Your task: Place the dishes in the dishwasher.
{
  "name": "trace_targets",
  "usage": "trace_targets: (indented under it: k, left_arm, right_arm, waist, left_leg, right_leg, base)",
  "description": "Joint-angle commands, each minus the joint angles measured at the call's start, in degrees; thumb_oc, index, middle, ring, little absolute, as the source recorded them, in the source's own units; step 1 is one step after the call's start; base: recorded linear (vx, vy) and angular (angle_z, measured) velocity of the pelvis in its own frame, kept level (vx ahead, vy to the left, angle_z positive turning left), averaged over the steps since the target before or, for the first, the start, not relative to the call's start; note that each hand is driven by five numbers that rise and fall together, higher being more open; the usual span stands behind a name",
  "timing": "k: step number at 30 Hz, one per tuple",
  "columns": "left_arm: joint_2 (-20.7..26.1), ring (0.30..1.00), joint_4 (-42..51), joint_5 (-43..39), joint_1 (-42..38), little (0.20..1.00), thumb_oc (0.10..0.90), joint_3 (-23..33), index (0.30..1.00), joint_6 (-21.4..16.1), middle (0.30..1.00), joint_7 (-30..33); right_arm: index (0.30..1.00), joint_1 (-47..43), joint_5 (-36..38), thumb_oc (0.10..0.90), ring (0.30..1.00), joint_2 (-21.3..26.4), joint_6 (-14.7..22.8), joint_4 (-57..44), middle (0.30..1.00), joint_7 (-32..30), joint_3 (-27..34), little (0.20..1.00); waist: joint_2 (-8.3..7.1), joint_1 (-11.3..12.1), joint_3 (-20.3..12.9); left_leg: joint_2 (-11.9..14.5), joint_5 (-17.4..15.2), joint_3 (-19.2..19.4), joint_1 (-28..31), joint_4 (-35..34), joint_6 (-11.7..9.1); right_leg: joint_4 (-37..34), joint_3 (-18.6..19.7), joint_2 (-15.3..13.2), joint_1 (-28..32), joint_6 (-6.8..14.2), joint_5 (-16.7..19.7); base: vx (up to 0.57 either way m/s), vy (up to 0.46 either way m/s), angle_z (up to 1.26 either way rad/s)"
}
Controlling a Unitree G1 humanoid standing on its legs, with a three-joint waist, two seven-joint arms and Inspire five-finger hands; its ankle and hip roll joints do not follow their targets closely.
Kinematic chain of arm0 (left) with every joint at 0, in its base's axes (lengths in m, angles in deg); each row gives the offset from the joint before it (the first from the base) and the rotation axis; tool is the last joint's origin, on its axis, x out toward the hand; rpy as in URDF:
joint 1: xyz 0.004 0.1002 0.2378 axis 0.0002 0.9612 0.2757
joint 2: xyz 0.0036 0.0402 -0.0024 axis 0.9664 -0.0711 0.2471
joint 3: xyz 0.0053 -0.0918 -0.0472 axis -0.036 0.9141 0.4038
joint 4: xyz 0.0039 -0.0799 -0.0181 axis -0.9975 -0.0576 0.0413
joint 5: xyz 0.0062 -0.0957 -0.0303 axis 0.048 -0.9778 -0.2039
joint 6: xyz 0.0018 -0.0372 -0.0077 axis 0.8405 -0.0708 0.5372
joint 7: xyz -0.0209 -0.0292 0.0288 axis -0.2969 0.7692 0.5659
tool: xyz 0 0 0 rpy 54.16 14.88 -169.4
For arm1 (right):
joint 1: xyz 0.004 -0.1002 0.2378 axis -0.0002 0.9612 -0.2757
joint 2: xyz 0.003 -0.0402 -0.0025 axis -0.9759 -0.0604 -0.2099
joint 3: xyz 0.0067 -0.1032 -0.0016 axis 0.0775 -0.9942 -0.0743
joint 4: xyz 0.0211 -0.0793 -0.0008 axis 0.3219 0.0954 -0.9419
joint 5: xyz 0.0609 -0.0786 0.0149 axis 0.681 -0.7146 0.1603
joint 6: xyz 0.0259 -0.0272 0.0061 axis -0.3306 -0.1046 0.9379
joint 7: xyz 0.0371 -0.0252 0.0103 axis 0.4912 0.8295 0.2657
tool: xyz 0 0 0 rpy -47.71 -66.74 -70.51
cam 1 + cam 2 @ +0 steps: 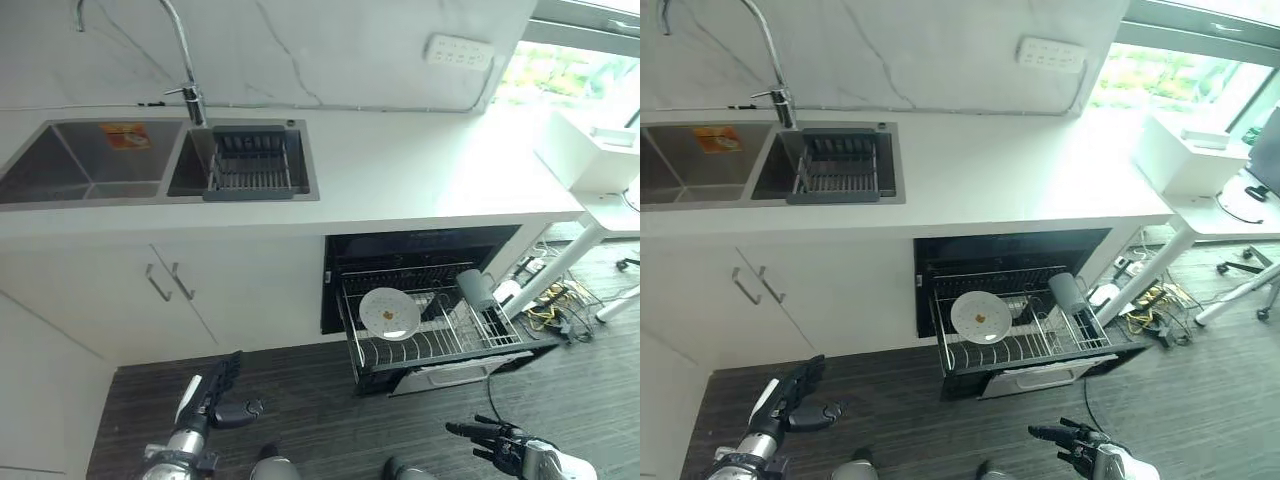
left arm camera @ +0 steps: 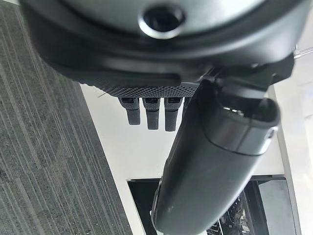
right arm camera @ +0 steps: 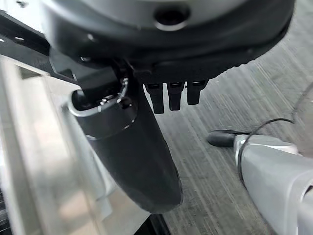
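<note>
- White round plate [image 1: 389, 312] with a brownish smear near its middle, standing on edge in the pulled-out dishwasher rack [image 1: 440, 345], leaning back, flat face turned up and outward toward the floor in front.
- Grey cylindrical cup [image 1: 475, 288] at the rack's rear right, lying tilted, long axis slanting up toward the back, just beside the plate's side of the wire tines but apart from the plate.
- Rack of thin wire, rectangular, drawn out of the dark dishwasher [image 1: 420, 250] opening under the white countertop [image 1: 400, 170].
- Steel double sink [image 1: 90, 160] set in the countertop, with a dark slatted drain basket [image 1: 250, 165] in the right bowl and a curved chrome tap [image 1: 185, 60] behind.
- White cabinet doors [image 1: 160, 290] with bar handles left of the dishwasher; dark wood-grain floor [image 1: 300, 400] below.
- White desk [image 1: 600, 200] and a tangle of cords at far right.
- Left hand [image 1: 215, 395] low over the floor, fingers straight, thumb out, holding nothing.
- Right hand [image 1: 495, 440] low at right, fingers relaxed and spread, empty, well apart from the rack.
</note>
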Motion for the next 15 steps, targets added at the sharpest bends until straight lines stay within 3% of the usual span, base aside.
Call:
trace_targets:
  k: [1, 15]
  left_arm:
    - [3.3, 0.900, 1.6, 1.4, -4.9, 0.900, 0.800, 0.4, 0.900, -3.6, 0.900, 0.7]
    - [2.5, 0.900, -4.5, -0.9, -5.8, 0.900, 0.800, -3.7, 0.900, -5.5, 0.900, 4.3]
  right_arm:
    - [0.900, -5.4, 2.6, 0.800, 0.900, 4.6, 5.3, -2.1, 0.900, -1.3, 1.3, 0.900]
    - [0.900, -17.7, 1.6, 0.800, 0.900, 11.6, 11.2, 12.3, 0.900, -3.5, 1.8, 0.900]
  waist:
    - [0.37, 0.9, 2.0]
    - [3.79, 7.0, 1.8]
  left_leg:
    - [-0.8, -13.0, -1.5, 2.7, 4.9, 1.3]
    - [-4.7, -12.8, -6.1, 0.8, 4.9, 1.2]
  right_leg:
    - [1.6, -2.6, -1.7, 1.5, 4.3, -4.4]
    - [1.6, -7.7, -5.8, 3.1, 4.8, -4.7]
  base:
    - [0.04, 0.036, 0.16]
    - [0.06, 0.067, 0.21]
